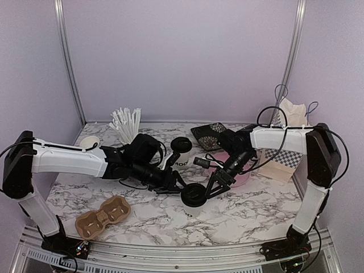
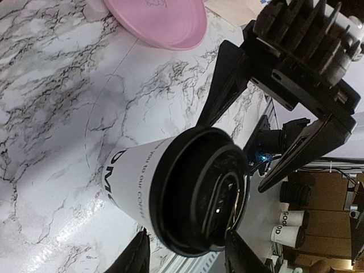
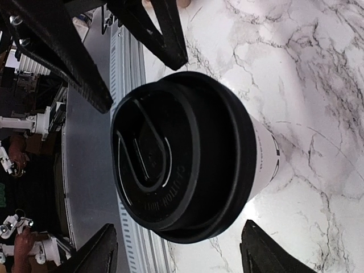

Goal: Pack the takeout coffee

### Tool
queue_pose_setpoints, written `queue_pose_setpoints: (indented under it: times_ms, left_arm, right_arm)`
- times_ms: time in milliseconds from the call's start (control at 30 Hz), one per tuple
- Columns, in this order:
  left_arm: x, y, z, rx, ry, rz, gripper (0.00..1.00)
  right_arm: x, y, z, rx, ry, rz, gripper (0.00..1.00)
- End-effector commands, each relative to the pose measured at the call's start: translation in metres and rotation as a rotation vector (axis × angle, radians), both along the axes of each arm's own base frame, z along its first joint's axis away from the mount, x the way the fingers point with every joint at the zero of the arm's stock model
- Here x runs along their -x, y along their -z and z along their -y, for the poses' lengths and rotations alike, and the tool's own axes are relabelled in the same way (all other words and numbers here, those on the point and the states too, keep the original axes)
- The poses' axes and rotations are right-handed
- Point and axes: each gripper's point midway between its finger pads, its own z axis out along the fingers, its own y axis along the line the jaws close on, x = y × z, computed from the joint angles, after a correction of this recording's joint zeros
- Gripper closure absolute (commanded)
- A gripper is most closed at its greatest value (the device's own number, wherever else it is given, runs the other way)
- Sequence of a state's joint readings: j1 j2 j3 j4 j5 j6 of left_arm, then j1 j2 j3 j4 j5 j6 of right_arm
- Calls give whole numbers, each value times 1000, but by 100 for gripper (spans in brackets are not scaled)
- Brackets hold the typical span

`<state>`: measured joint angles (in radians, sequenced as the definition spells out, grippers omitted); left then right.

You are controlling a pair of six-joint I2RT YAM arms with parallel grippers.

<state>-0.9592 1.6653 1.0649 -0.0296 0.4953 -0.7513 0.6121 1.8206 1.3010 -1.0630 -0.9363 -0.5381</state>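
Lidded coffee cup (image 3: 187,153) stands between both claws: left gripper (image 2: 185,253) and right gripper (image 3: 181,247) spread, neither pinching, so nothing is holding it. Carrier (image 1: 103,215) waits at its 8 o'clock.

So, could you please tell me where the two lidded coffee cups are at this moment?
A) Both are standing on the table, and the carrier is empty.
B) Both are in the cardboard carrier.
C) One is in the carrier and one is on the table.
A: both wells of the carrier are empty, the front cup stands on the table, and the back cup stands farther back.
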Motion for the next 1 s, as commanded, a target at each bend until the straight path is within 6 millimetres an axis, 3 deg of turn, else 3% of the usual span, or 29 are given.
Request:
queue_pose_setpoints:
  times_ms: [0,167,233,333,400,567,967]
  left_arm:
    - [-10,-18,0,-1,2,87,51]
    - [-13,-19,-4,-23,-24,99,48]
    - [-15,-22,-12,-37,-72,97,48]
    - [-17,-16,-34,-75,-194,61,48]
    - [-11,-12,-39,-61,-217,20,48]
    - [5,4,-32,-57,-158,-45,50]
    - [10,10,-4,11,-84,-86,55]
  right_arm:
    - [-5,-16,0,-50,-18,99,27]
    - [-1,-14,4,-39,-20,99,25]
    - [-4,-15,6,-32,-10,111,28]
    - [-18,-16,12,-25,41,110,33]
    - [-33,-13,15,-5,84,122,37]
    - [-48,-2,11,10,110,97,43]
    - [-42,-2,1,-8,78,67,39]
